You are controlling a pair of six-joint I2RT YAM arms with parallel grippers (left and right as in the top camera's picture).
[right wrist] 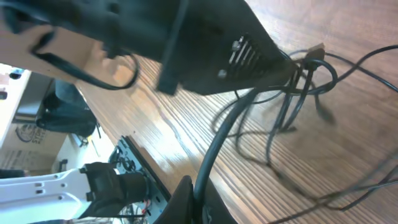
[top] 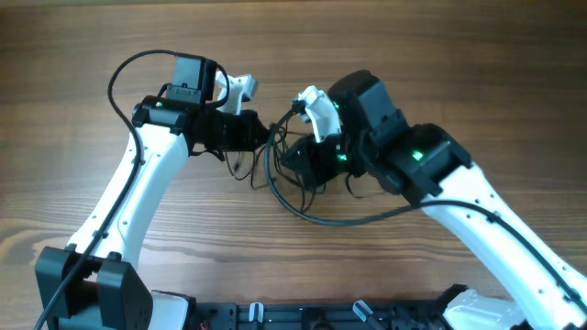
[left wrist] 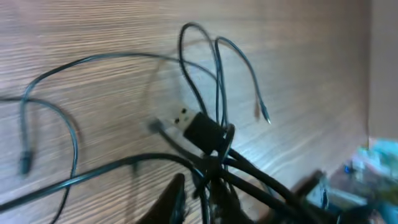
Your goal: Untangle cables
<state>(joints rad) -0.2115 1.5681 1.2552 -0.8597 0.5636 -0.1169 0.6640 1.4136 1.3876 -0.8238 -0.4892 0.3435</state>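
Observation:
The cables (top: 292,181) are a tangle of thin black cords held above the wooden table between my two arms. In the left wrist view they meet in a knot (left wrist: 214,146) beside a black USB plug (left wrist: 186,118), and loose loops rise above it. My left gripper (top: 264,136) (left wrist: 199,202) is closing on the cables just below the knot. My right gripper (top: 307,158) (right wrist: 200,202) is shut on one cable strand (right wrist: 217,149) that runs up to the tangle (right wrist: 292,102). The left gripper's black body (right wrist: 217,50) shows in the right wrist view, its tip at the tangle.
The wooden table (top: 477,73) extends all round. The left arm's thicker black wiring (top: 119,73) loops at the back left. A loose cable loop (left wrist: 50,118) trails left of the knot. A black base rail (top: 303,316) runs along the front edge.

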